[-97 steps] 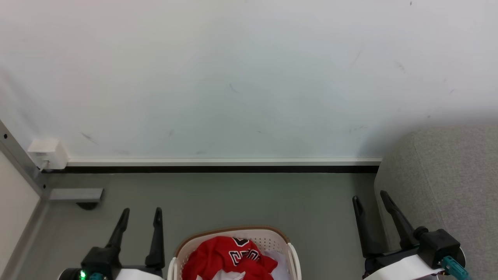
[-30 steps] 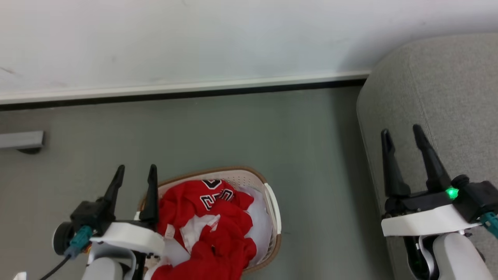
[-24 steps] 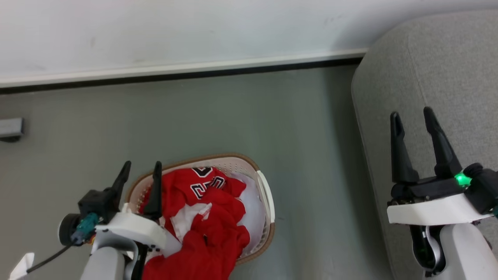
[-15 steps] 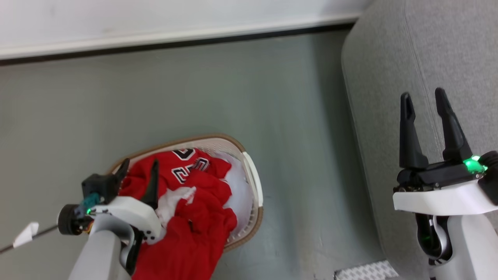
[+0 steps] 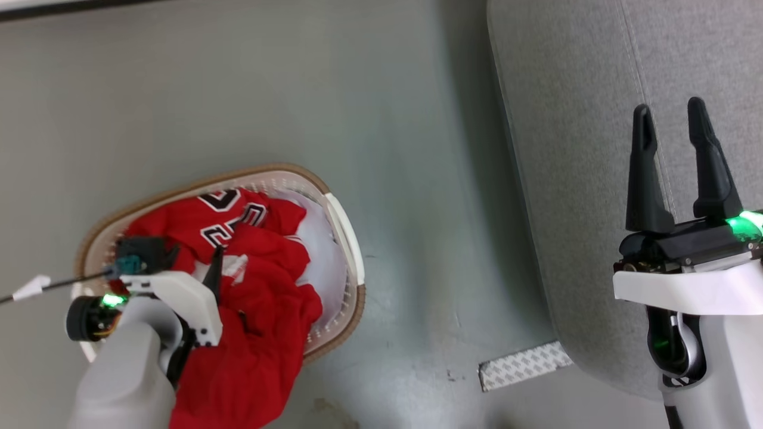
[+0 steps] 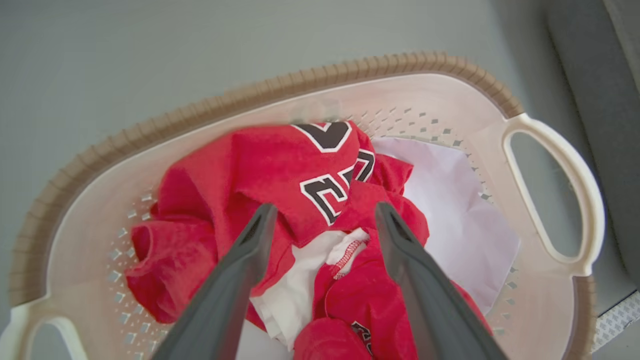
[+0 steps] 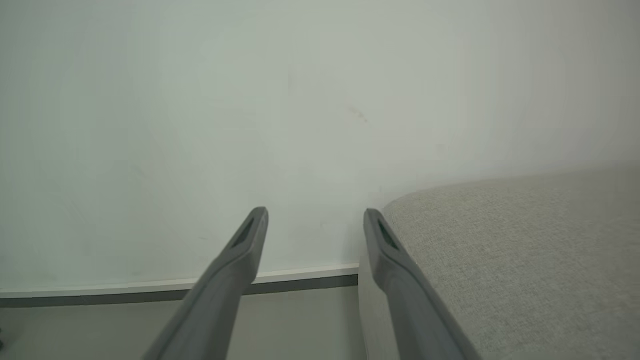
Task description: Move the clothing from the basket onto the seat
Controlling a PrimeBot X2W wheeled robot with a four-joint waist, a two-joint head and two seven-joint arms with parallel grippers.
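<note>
The clothing, red jerseys with black-and-white numbers, lies heaped in the white perforated basket with a brown rim on the floor at the left. My left gripper hangs open just above the heap, pointing down into it. In the left wrist view, its fingers straddle the clothing inside the basket, with nothing gripped. My right gripper stands open and empty over the grey seat at the right. The right wrist view has that gripper at the edge of the seat.
A plain white pad lines the basket's right side under the jerseys. A white textured strip lies on the grey floor by the seat's near corner. A white wall with a skirting board stands behind.
The head camera has tilted down, so the whole picture has shifted. My left gripper has come over the basket and dipped toward the red heap. Both grippers have stayed open.
</note>
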